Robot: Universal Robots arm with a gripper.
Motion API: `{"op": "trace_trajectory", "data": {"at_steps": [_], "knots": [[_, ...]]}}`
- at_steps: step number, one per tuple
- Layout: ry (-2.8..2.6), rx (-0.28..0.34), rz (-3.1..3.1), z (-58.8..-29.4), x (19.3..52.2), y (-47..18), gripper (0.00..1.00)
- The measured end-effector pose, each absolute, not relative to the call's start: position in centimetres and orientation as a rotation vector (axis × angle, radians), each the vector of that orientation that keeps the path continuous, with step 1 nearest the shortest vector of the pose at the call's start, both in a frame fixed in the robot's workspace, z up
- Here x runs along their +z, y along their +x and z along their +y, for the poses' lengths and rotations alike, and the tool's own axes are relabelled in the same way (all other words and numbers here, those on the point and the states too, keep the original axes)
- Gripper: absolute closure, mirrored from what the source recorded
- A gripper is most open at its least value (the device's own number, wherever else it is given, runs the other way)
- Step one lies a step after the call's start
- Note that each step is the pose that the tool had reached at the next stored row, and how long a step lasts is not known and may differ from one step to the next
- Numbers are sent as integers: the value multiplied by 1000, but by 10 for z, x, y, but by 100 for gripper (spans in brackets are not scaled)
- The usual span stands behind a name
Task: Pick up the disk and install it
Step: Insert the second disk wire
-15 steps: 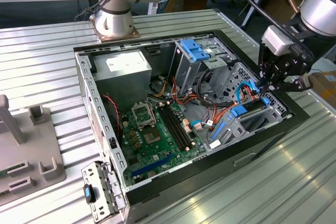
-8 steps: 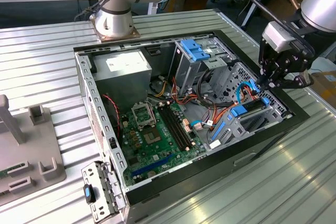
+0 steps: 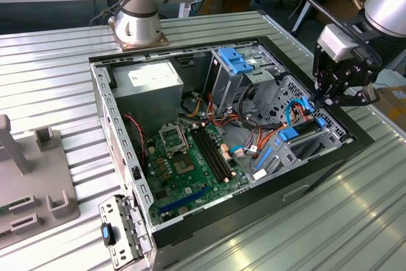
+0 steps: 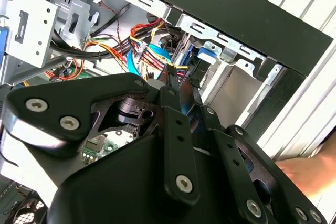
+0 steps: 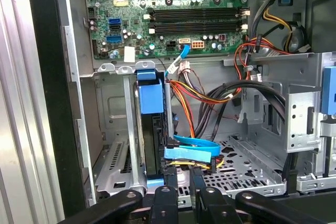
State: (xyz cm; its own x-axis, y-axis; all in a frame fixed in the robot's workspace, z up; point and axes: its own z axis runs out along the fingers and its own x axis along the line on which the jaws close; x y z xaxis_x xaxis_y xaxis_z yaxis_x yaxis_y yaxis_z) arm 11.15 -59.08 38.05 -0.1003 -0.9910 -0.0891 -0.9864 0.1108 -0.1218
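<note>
First wrist view shows the gripper [image 5: 181, 179], fingers nearly closed and holding nothing, just above the disk [image 5: 152, 129] seated in its bay.

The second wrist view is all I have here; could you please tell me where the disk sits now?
Observer: In the first wrist view the disk stands on edge inside the grey drive cage.
Operator: Thank you; where is the gripper?
Observer: In the exterior view the gripper hangs over that cage, on the exterior view's right.
Operator: Is anything beside the disk?
Observer: A flat blue cable lies right next to it.
</note>
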Motion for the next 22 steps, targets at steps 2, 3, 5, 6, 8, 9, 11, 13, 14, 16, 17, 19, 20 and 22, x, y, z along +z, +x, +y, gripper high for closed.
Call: {"op": "trace_trajectory", "data": {"at_steps": [2,3,5,6,8,9,11,13,14,16,17,19,20,22], "knots": [[-2001,-47,2226,-591,381,111,75],[-2001,-46,2226,-591,380,111,62],[-1993,-49,2235,-591,382,112,62],[-1989,-52,2240,-591,384,112,62],[-1981,-53,2247,-591,384,111,62],[-1980,-56,2250,-591,384,111,62],[-1981,-66,2262,-591,384,111,62],[-1982,-71,2274,-591,383,111,62],[-1982,-72,2276,-591,383,111,62],[-1982,-72,2276,-591,383,111,62],[-1982,-72,2276,-591,383,111,62],[-1986,-66,2280,-591,383,112,62],[-1991,-57,2287,-591,383,112,62],[-2000,-39,2299,-591,383,112,62]]}}
